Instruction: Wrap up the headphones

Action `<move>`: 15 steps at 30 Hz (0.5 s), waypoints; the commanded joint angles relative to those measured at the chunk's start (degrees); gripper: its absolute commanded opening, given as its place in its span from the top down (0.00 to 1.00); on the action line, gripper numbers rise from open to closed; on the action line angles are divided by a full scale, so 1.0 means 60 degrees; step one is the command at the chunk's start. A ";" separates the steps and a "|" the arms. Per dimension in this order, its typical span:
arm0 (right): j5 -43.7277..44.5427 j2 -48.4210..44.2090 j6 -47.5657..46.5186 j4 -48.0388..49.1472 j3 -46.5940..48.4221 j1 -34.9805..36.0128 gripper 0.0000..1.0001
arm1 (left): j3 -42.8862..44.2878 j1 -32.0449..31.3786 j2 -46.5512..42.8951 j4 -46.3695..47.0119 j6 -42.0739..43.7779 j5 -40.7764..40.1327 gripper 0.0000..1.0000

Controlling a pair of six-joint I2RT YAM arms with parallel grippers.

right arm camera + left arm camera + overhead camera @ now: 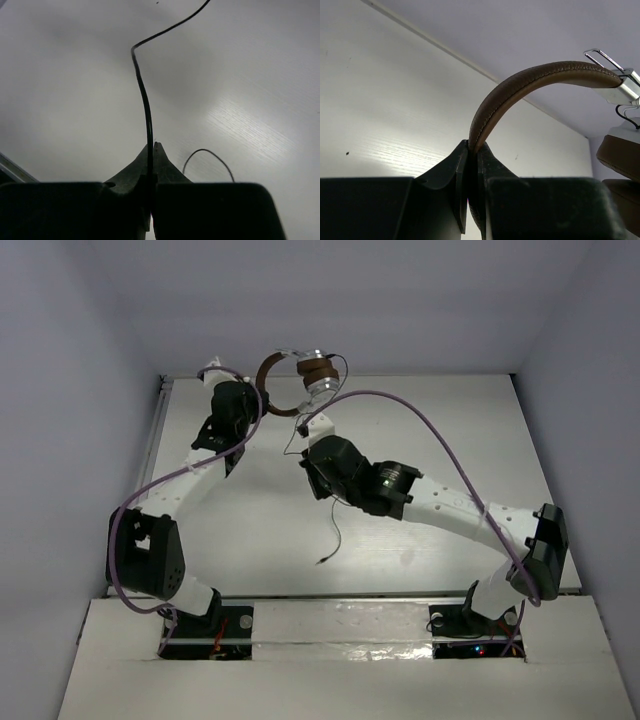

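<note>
The headphones (300, 380) are held up off the table at the far middle. The brown headband (530, 77) arches up out of my left gripper (474, 147), which is shut on it; in the top view that gripper (258, 405) sits at the loop's left side. A silver ear cup (625, 90) and a brown ear pad (620, 155) show at the right. The thin dark cord (144, 100) runs between the fingers of my right gripper (152, 150), which is shut on it. In the top view the right gripper (308, 445) is just below the ear cups, and the cord (336, 525) hangs to a loose end near the table middle.
The white table (450, 440) is walled by pale panels at the back and sides. Thick purple arm cables (420, 420) loop over the right arm and round the left arm. The arm bases stand at the near edge.
</note>
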 commanded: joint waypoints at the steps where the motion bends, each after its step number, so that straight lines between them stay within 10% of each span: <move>1: 0.0884 -0.0351 -0.0503 -0.0842 0.0927 -0.0068 1.00 | -0.0350 -0.0454 -0.0549 0.0773 0.0769 -0.1198 1.00; 15: 0.2878 -0.0571 -0.2187 -0.1311 0.2100 -0.0653 1.00 | -0.2329 -0.1246 -0.1808 0.1360 0.2132 -0.0380 1.00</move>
